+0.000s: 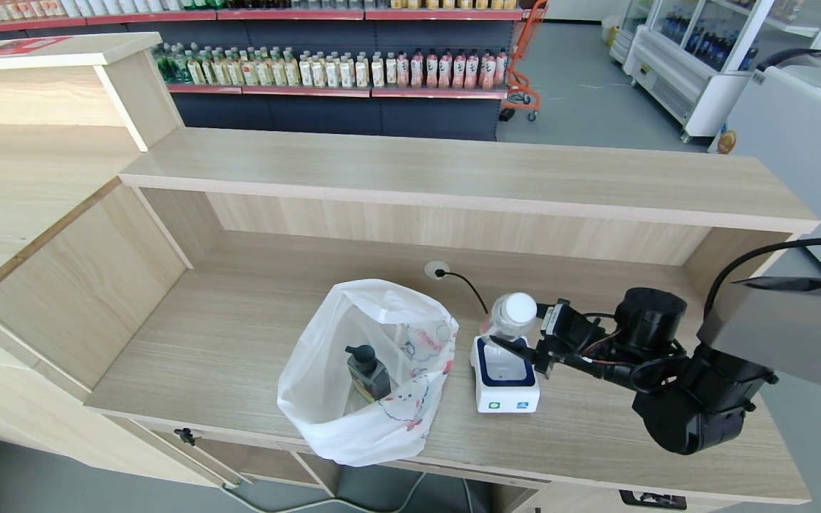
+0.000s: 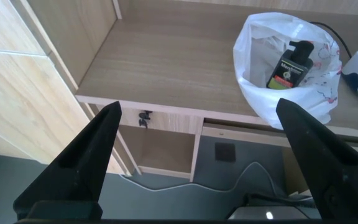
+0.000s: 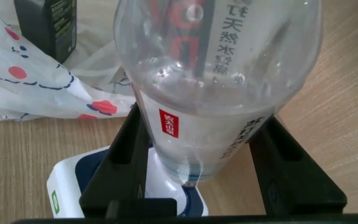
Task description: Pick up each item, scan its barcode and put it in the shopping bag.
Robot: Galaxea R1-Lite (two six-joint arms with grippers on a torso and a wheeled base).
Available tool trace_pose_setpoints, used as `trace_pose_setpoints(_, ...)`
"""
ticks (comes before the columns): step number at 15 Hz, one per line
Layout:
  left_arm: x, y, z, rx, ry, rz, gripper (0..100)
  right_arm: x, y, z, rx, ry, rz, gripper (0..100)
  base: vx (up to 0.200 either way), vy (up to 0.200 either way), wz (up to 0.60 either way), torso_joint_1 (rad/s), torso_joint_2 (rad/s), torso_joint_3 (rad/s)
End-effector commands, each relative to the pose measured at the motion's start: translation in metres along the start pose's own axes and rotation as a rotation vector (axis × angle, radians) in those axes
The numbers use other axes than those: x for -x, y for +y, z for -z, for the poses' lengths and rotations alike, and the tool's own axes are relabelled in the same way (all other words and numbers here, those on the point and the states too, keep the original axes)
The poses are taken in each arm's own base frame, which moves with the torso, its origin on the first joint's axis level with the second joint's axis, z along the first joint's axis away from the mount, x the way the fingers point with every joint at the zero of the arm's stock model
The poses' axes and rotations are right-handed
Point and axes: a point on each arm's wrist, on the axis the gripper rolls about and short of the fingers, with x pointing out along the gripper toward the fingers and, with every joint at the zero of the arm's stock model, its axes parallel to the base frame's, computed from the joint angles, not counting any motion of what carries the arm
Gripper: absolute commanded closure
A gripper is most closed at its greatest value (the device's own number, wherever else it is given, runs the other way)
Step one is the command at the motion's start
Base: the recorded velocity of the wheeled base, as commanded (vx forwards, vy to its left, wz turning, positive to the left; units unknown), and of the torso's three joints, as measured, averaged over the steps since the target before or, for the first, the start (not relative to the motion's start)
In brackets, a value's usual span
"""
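The right gripper (image 3: 207,171) pinches a clear water bottle (image 1: 513,312) between its two dark fingers, holding it directly over the white-and-blue barcode scanner (image 1: 504,381) on the wooden counter (image 1: 225,342); the scanner stands just beside the white shopping bag (image 1: 375,427), at its 3 o'clock in the head view. A dark pump bottle (image 1: 367,370) stands upright inside the bag; the left gripper (image 2: 199,106) hangs spread wide and empty off the counter's front edge, toward the bag's 8 o'clock.
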Motion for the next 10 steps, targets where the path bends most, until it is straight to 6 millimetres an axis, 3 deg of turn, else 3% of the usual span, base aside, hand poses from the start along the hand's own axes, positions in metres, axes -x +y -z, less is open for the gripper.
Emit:
trace_pose_setpoints(1, 0.0000, 0.0000, 0.0000, -0.001, 0.000, 0.000, 0, -0.0034, 0.0021, 0.0045, 0.000, 0.004, -0.007, 100, 0.000, 0.000, 0.00, 0.000, 0.00, 0.000)
trace_pose_setpoints(10, 0.0000, 0.0000, 0.0000, -0.001, 0.000, 0.000, 0, -0.0033, 0.0004, 0.0025, 0.009, 0.000, -0.003, 100, 0.000, 0.000, 0.00, 0.000, 0.00, 0.000)
